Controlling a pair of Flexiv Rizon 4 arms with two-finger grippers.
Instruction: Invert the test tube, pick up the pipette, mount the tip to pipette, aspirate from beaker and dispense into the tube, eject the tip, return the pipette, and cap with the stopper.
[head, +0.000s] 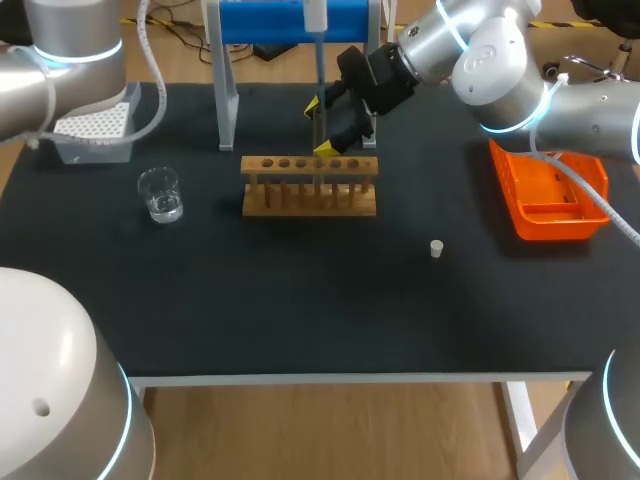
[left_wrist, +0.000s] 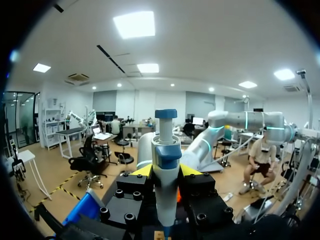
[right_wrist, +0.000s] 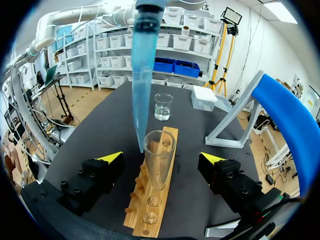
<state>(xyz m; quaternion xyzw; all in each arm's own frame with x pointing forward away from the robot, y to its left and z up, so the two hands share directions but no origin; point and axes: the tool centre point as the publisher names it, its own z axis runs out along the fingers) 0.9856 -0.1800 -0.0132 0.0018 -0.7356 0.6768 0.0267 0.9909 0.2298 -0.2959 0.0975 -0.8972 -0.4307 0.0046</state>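
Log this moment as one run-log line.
left hand: shut on pipette | tip: at test tube mouth | right hand: open, flanking test tube in rack | stopper: loose on table

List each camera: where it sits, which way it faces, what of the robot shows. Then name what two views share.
Head view: above and behind the robot, looking down on the table; left arm and right arm show.
Left wrist view: on the left wrist, facing out into the room; left gripper shows, shut on the pipette.
Right wrist view: on the right wrist, facing along the rack toward the beaker; open right gripper flanks the test tube.
Shared: head and right wrist views both show rack, beaker and pipette tip.
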